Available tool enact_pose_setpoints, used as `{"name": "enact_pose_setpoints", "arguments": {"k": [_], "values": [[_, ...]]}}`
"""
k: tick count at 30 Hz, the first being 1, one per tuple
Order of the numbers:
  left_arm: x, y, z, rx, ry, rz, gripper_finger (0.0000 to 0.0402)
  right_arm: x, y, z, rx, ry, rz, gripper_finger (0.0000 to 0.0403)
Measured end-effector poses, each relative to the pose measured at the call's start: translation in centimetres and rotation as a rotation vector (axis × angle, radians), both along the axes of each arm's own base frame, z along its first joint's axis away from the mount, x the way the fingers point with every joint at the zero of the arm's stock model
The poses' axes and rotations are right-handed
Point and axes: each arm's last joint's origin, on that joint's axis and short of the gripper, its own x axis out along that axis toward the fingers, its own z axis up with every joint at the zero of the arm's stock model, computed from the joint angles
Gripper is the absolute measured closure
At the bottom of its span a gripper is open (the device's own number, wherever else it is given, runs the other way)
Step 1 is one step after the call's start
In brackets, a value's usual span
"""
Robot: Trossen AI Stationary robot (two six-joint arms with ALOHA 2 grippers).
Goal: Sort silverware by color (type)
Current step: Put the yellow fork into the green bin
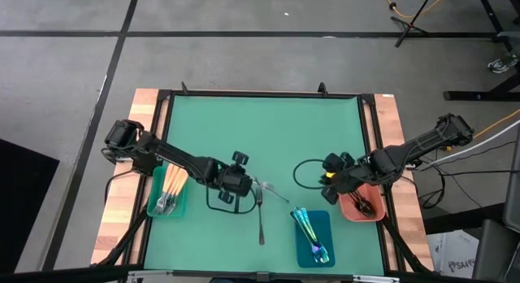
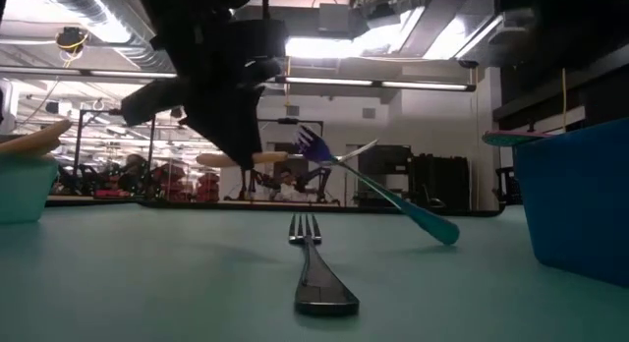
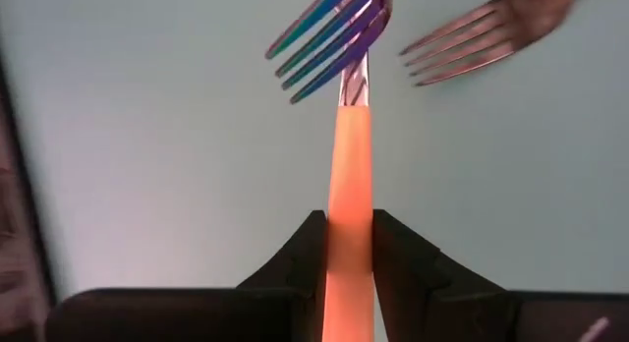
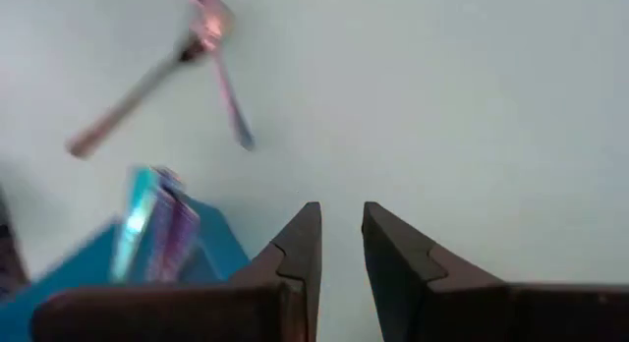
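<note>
Left gripper (image 1: 244, 184) lifts an orange-handled fork (image 3: 349, 185) for sorting.
Fingers (image 3: 295, 258) clamped on its handle; right gripper (image 4: 339, 224), fingers slightly apart and empty, waits beside the red tray (image 1: 370, 214).

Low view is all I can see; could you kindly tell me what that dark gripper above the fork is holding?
Observer: The left gripper is shut on an orange-handled utensil, as its wrist view shows.
Operator: Where do the orange handles go?
Observer: From above, several lie in the teal tray at the mat's left edge.
Operator: And the right gripper?
Observer: The right gripper is empty, fingers slightly apart, near the salmon tray.
</note>
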Motion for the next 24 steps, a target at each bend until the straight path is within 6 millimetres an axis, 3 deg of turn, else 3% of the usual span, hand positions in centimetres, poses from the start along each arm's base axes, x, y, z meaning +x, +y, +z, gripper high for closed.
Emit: {"name": "enact_pose_setpoints", "arguments": {"k": [7, 13, 24], "values": [[0.0, -0.3, 0.3, 0.232, -0.012, -0.054, 0.0349, 1.5, 0.6, 1.1, -0.050, -0.182, 0.143, 0.0334], [-0.3, -0.7, 0.9, 0.498, -0.059, 0.009, 0.0349, 1.9, 0.8, 1.5, -0.094, -0.247, 0.209, 0.0334], [1.2, -1.5, 1.7, 0.372, -0.236, 0.013, 0.0343, 2.2, 0.2, 1.9, -0.295, -0.324, 0.052, 0.0334]]}}
